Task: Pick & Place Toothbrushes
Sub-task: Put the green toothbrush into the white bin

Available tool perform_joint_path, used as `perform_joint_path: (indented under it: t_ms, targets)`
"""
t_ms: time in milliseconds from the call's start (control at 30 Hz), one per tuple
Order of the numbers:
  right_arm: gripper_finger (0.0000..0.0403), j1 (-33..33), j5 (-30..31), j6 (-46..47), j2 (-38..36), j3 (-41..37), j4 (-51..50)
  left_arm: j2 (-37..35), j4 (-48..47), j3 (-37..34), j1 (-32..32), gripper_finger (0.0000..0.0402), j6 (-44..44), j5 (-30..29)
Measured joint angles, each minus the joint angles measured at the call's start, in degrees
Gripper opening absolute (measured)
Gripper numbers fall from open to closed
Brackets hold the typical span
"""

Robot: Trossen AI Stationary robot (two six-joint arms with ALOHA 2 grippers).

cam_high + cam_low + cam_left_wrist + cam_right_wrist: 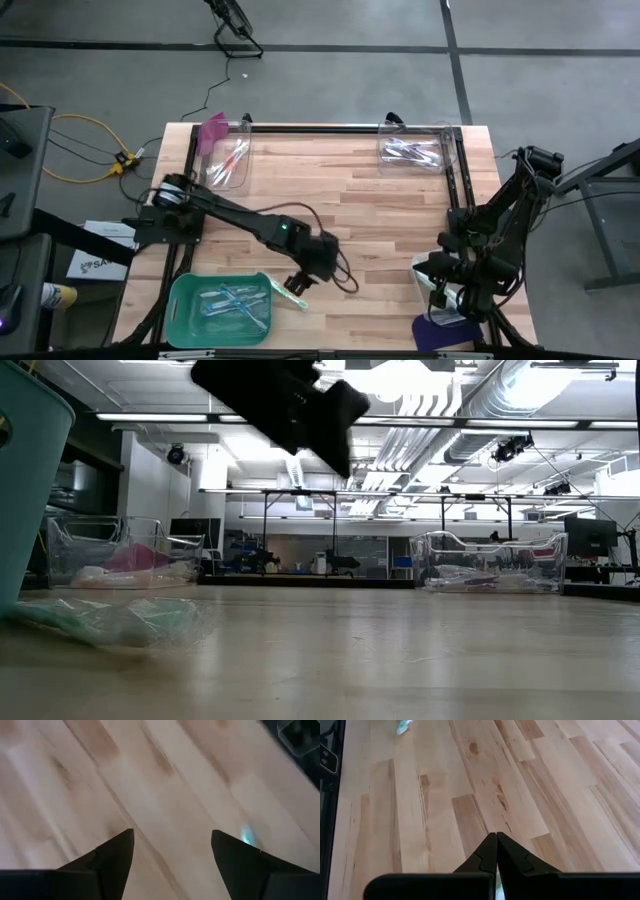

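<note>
High view: left end effector fingers apart, empty, over desk near green toothbrush beside teal tray; right end effector fingers together.

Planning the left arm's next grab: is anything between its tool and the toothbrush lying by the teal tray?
Nothing visible. The left tool, open, is just to the side of the toothbrush beside the tray.

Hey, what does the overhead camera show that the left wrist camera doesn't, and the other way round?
Only the high view shows the teal plastic tray holding toothbrushes, the green-and-white toothbrush lying beside it, two clear plastic bins, and the right arm's claw waiting at the table's right edge. Only the left wrist view shows close up the left claw with fingers spread and nothing between them. Both show the light wooden tabletop.
</note>
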Motion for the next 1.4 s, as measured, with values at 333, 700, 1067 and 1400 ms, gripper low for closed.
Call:
perform_joint_path:
  t_ms: [333, 700, 1067, 1400]
  targets:
    - [0.0002, 0.07, -1.72, 0.02, -0.04, -0.04, 0.05, 14.8, -27.67, 19.93, -4.54, 0.0262, -10.52, -0.57]
    - [0.0002, 0.07, -1.74, -2.67, -0.04, -0.04, 0.06, 18.95, -26.29, 20.49, -8.91, 0.0262, -16.58, -0.14]
    - [0.0002, 0.07, -1.76, -4.52, -0.04, -0.04, 0.02, 19.35, -22.91, 19.92, -10.69, 0.0262, -19.47, -3.0]
    - [0.0002, 0.07, -1.74, -4.66, -0.04, -0.04, 0.09, 23.1, -22.97, 19.97, -10.64, 0.0261, -18.17, -1.27]
